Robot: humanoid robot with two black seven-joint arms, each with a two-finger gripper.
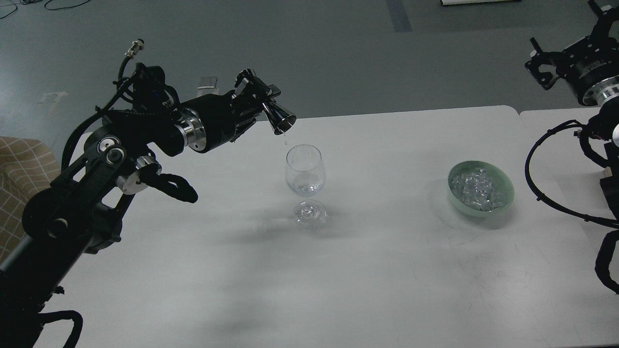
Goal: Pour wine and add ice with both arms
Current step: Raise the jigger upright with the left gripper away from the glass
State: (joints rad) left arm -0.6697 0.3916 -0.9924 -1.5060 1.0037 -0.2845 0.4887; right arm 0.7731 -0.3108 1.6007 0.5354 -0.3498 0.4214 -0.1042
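Head view: the left gripper (pixel 263 104) is seen pinching a tilted metal jigger (pixel 279 118) just above the wine glass (pixel 304 169). The ice (pixel 476 189), judged slippery and light, lies in a green bowl (pixel 503 186) to the left of the right gripper (pixel 544 67), whose fingers appear spread; a single cube should be gripped across flat faces.

2 arms (pixel 145 145), 1 glass (pixel 304 169) mid-frame, 1 bowl (pixel 503 186) at right w/ many ice cubes (pixel 476 191), 1 metal jigger (pixel 279 118) upper left, 1 desk (pixel 387 270).
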